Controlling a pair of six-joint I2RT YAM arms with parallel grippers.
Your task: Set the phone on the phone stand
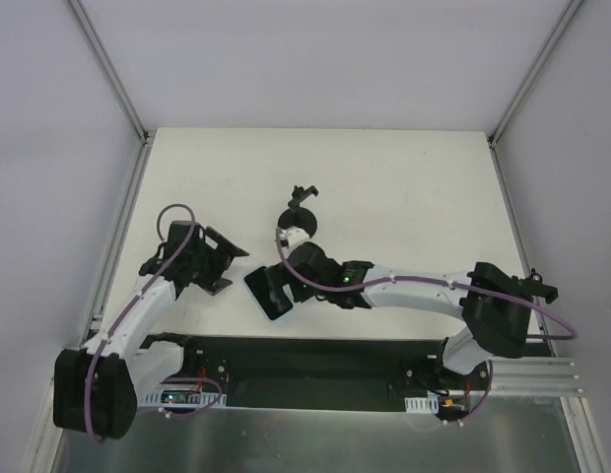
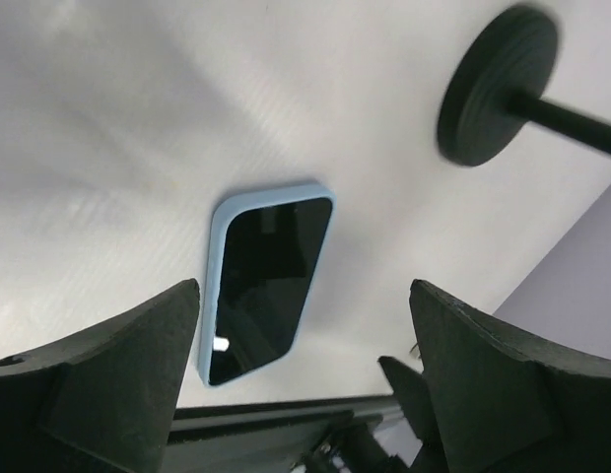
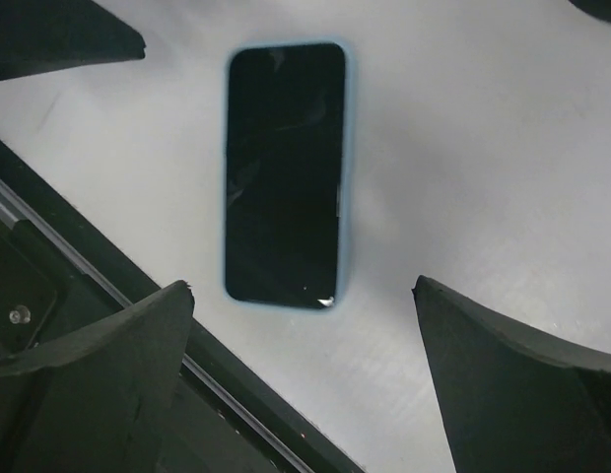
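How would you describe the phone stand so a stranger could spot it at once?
Start at the white table. Near its middle, just beyond the flat blue-cased phone, stands the phone stand. It alone is a black round disc with a thin stem.

We find no text, label, brand or number we can read: the phone (image 3: 284, 172) shows a dark screen, and the circuit board (image 1: 182, 396) at lower left is too small.

Bare table (image 1: 414, 197) fills the top view's upper left and right. At centre the phone stand (image 1: 300, 212) blocks the space just above the right hand (image 1: 278, 286), spread over the phone (image 1: 274, 304) (flat, table free along both long sides). The left hand (image 1: 222, 261) sits close on the left.
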